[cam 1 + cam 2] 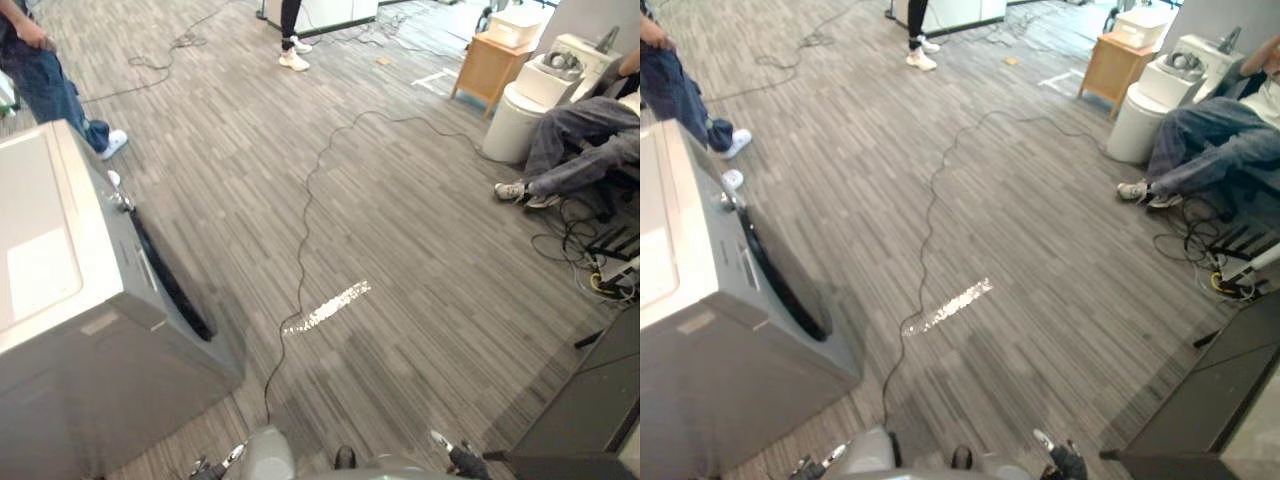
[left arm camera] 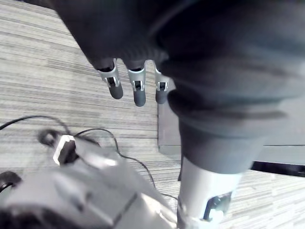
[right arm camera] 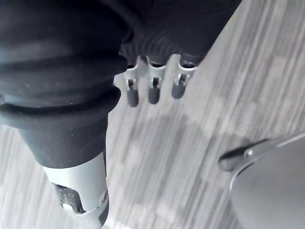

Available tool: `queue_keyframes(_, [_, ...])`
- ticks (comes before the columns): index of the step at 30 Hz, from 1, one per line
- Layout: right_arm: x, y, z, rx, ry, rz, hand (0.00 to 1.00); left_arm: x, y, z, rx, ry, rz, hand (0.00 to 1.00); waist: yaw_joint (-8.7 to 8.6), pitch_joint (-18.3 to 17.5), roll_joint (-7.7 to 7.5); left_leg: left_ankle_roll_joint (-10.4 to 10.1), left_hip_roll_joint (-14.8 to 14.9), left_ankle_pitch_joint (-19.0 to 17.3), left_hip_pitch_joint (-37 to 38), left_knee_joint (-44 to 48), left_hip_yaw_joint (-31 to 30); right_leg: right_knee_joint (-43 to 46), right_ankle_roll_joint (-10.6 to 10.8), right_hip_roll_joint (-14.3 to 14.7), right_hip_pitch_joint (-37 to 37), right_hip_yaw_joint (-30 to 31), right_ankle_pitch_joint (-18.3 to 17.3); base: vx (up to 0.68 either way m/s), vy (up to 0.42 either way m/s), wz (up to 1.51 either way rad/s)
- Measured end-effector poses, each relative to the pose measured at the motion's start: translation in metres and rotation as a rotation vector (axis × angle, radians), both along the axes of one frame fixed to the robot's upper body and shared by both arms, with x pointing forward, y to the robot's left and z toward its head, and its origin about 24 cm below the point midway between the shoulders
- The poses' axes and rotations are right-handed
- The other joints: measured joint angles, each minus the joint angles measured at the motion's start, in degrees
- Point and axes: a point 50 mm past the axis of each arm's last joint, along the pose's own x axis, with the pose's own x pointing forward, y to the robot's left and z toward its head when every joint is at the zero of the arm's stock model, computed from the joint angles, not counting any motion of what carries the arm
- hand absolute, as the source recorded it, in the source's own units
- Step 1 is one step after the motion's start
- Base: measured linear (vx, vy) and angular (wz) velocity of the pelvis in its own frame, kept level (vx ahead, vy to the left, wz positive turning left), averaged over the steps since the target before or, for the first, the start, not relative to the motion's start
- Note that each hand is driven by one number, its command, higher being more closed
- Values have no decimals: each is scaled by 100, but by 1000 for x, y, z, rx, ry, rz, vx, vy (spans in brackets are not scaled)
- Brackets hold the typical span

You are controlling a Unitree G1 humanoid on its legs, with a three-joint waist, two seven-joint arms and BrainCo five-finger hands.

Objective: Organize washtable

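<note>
The left hand (image 2: pixel 137 88) and right hand (image 3: pixel 153 88) hang with fingers relaxed, holding nothing, over the floor (image 1: pixel 400 250). A grey washer (image 1: pixel 90 330) stands at left.

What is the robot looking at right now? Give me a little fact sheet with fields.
Left robot hand: fingers relaxed, holding nothing
Right robot hand: fingers relaxed, holding nothing
Washing machine: at the robot's left, dark door on its front
Carpet: grey stripes, one pale patch
Seated person: far right
Dark table: near right
</note>
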Motion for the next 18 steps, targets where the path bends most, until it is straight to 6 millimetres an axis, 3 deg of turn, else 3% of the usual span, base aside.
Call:
queue_keyframes(2, [-3, 1, -1, 2, 15, 14, 0, -16, -4, -1, -15, 32, 45, 0, 39, -30, 48, 180, 32, 202, -87, -269, -63, 8, 162, 34, 164, 215, -187, 374, 225, -98])
queue_keyframes(3, [-7, 5, -3, 12, 30, 16, 0, -32, -2, -2, -15, 64, 79, 0, 46, -103, -113, 455, 14, 618, -28, -228, -4, 103, 241, -79, 216, 420, -398, 512, 230, -91])
queue_keyframes(4, [-10, 12, -5, 31, 35, 12, 0, -44, 3, -1, -1, 91, 117, 0, 49, -233, -268, 651, -97, 791, 9, -151, 214, 247, 318, -287, 191, 566, -639, 535, 221, -82])
queue_keyframes(6, [-19, 21, -7, 59, 54, 0, 0, -53, 11, 0, 17, 114, 128, 0, 88, -359, -552, 769, -146, 867, 127, -4, 578, 946, 525, -518, -22, 713, -781, 547, 174, -85])
queue_keyframes(8, [-15, 27, -7, 71, 38, 0, 0, -51, 15, 0, 23, 118, 117, 0, 158, -352, -584, 887, -201, 800, 504, -97, 803, 2420, 906, -603, -569, 656, -577, 507, 211, -77])
queue_keyframes(9, [-10, 27, -6, 72, 19, 0, 0, -43, 19, 1, 32, 106, 92, 0, 25, -299, -547, 994, -329, 668, 839, -281, 821, 3450, 1106, -722, -957, 474, -116, 445, 222, -9])
queue_keyframes(10, [-6, 25, -4, 65, 0, -3, 0, -29, 23, 1, 46, 80, 39, 0, -47, -257, -538, 1023, -446, 563, 1351, -555, 845, 4465, 1095, -971, -1289, 131, 181, 436, 216, 1])
queue_keyframes(12, [-5, 21, -3, 54, -10, -9, 0, -21, 25, 2, 58, 66, 11, 0, -59, -239, -504, 968, -490, 474, 1843, -814, 893, 4941, 980, -1241, -1560, -314, 54, 355, 166, -8])
queue_keyframes(14, [-2, 21, -2, 52, -32, -27, 0, -7, 23, 2, 56, 38, -13, 0, -175, -232, -476, 947, -504, 463, 2255, -1196, 955, 4741, 942, -1419, -1848, -811, -213, 349, 122, -7])
queue_keyframes(16, [1, 18, 0, 44, -53, -39, 0, 8, 23, 3, 54, 5, -27, 0, -232, -192, -430, 794, -441, 335, 2528, -1379, 972, 3834, 968, -1430, -2143, -1338, -398, 374, 30, -20])
queue_keyframes(17, [6, 16, 1, 41, -66, -45, 0, 14, 21, 3, 51, -3, -49, 0, -303, -153, -365, 687, -338, 264, 2632, -1413, 1114, 2931, 939, -1338, -2306, -1695, -354, 493, -44, -48])
queue_keyframes(18, [8, 14, 2, 39, -74, -50, 0, 20, 18, 3, 42, -10, -63, 0, -299, -103, -300, 574, -275, 194, 2772, -1465, 1274, 1877, 854, -1214, -2415, -2015, 13, 476, -51, -53])
